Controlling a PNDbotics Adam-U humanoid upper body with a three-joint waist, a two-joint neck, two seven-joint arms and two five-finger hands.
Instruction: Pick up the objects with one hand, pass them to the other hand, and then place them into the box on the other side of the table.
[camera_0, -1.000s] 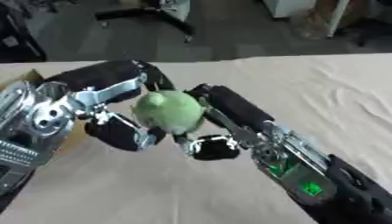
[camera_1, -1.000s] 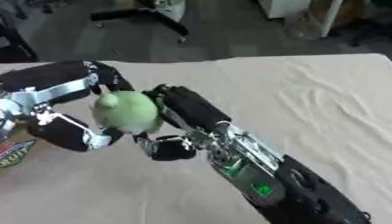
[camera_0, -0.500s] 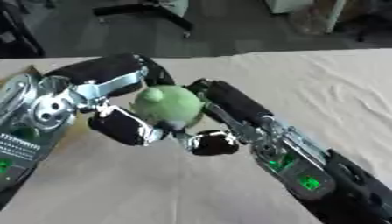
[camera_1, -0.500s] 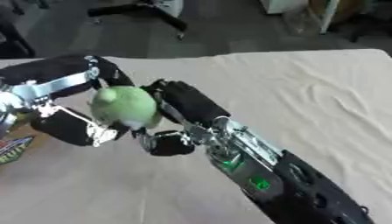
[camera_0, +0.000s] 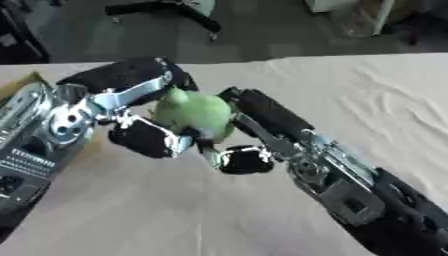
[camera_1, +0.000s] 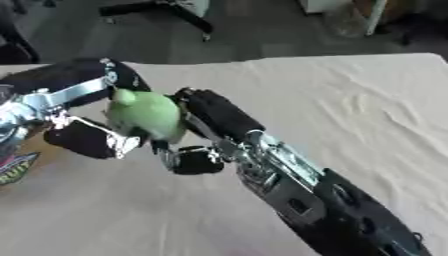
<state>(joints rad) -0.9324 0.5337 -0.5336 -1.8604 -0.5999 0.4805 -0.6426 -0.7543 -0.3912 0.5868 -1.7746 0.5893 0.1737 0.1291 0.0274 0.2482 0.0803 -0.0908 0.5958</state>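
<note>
Left eye view shows, nearest the camera, the right arm running up from the lower right to the right hand (camera_0: 249, 132), whose fingers curl round the right side of a green pear-shaped fruit (camera_0: 194, 114). The fruit is held above the cloth-covered table (camera_0: 367, 95), its narrower end tipped up and away. Just left of the fruit, the left hand (camera_0: 131, 112) wraps it from the other side, one finger arched over the top and another below, so both hands grasp it at once. This looks like the handover itself. Left of the fruit, a cardboard box edge (camera_0: 26, 82) shows behind the left arm, so the left hand is nearer it.
</note>
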